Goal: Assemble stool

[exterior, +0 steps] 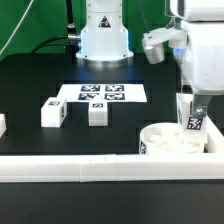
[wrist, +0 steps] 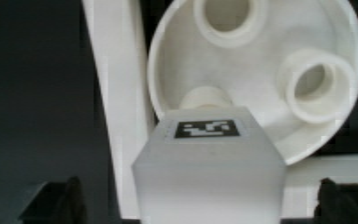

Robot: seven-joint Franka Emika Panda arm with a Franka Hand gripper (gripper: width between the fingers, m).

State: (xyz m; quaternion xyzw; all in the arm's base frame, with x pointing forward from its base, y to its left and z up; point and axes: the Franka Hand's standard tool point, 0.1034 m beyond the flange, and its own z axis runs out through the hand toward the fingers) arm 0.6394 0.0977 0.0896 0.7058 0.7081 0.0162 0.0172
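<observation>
two loose leg blocks (exterior: 53, 113) exterior only, end effector (wrist: 190, 195) spread around third leg (wrist: 202, 165), seat disc (wrist: 265, 75)

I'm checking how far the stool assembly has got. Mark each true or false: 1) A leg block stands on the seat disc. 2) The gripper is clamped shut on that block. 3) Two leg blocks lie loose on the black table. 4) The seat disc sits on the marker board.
1) True: a leg block stands upright on the seat disc.
2) False: the gripper is open, its fingers either side of the block.
3) True: one leg block and another lie apart on the table.
4) False: the disc lies by the border rail, away from the marker board.
</observation>
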